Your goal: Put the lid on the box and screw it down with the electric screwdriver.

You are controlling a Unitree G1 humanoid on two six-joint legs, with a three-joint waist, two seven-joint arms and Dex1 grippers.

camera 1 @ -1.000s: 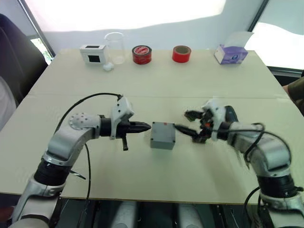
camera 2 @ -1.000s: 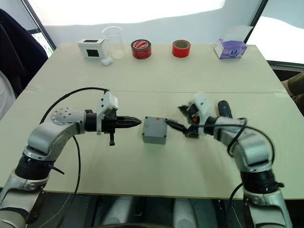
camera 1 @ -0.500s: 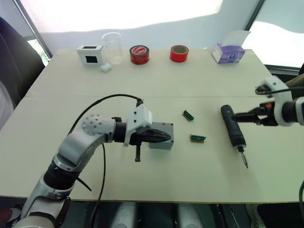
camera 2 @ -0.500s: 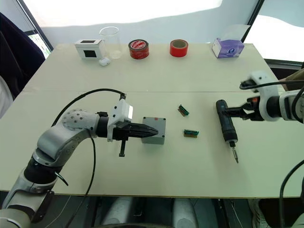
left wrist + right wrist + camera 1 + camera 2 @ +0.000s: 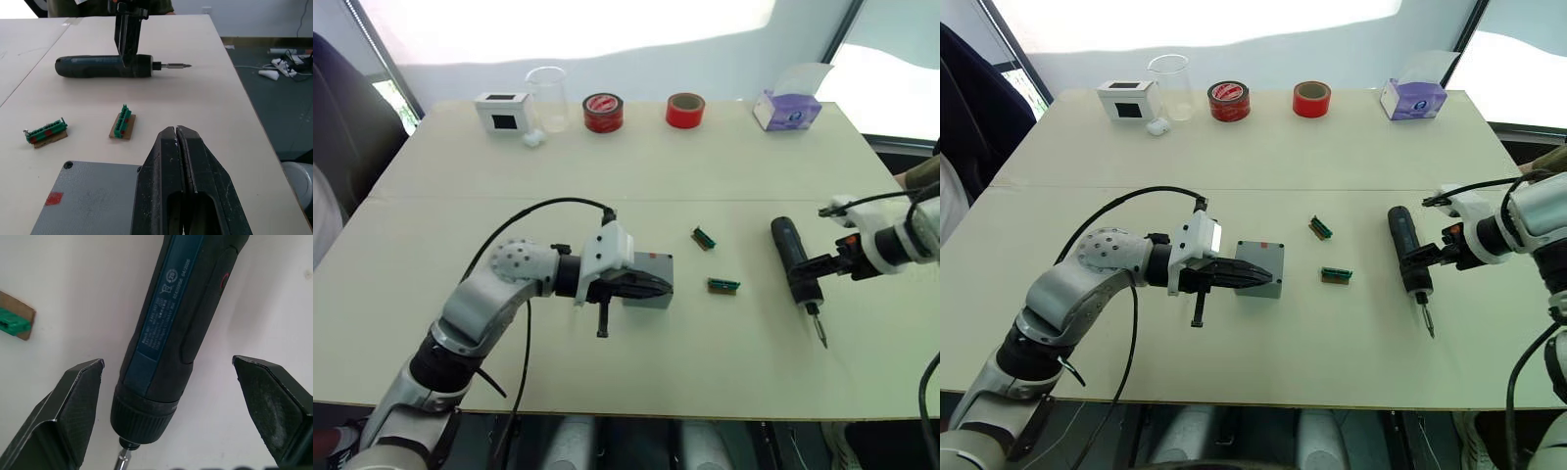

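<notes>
A: Logging the right end effector (image 5: 168, 406). Its fingers are standing wide apart, one on each side of the electric screwdriver (image 5: 1406, 259), which is lying flat on the bench (image 5: 1263, 147) between them. Nothing is touching the tool yet.

B: Handling estimate?

A: It is looking like a rigid, fairly dense stick with a smooth plastic barrel, so it is probably going to roll or slip under a light pinch. I am judging the best hold to be across the thick body just behind the collar, clear of the thin metal bit (image 5: 1426, 320) and of the red-ringed button (image 5: 224, 281).

B: And the left side?

A: The left end effector (image 5: 177, 147) is sitting with its fingers pressed together, holding nothing, its tip over the far edge of the box (image 5: 1260, 268). The box is lying below and to the left of those fingers, grey top up, with a red mark (image 5: 54, 198). Beyond it, two small green connector pieces (image 5: 122, 122) are lying between the box and the screwdriver.

B: Is the lid on?

A: I am seeing a flat grey top with a corner hole (image 5: 67, 165), so the lid is probably seated, but the seam is not resolving. The other corners are being covered by the left fingers, and I cannot make out any screws.
</notes>
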